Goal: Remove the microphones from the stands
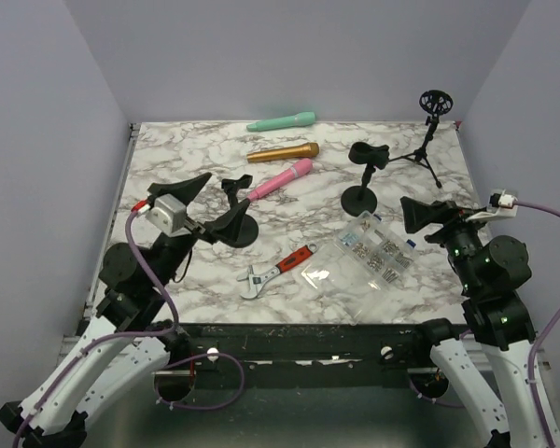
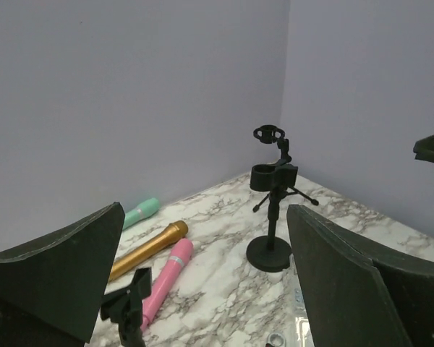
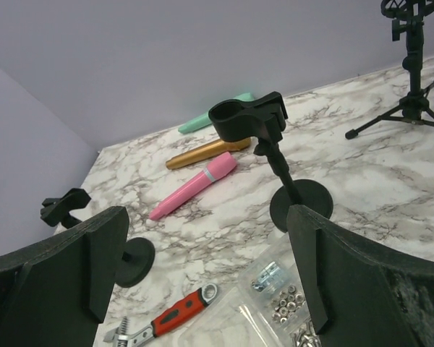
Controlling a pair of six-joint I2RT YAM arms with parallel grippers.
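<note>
A pink microphone lies flat on the marble table, its thin end beside the clip of the left black stand. It also shows in the left wrist view and the right wrist view. All stand clips look empty. My left gripper is open and empty, just left of that stand, whose clip sits low between its fingers. My right gripper is open and empty at the right, short of the middle stand.
A gold microphone and a green microphone lie farther back. A tripod stand stands at the back right. A red-handled wrench, a clear parts box and a clear lid lie at the front centre.
</note>
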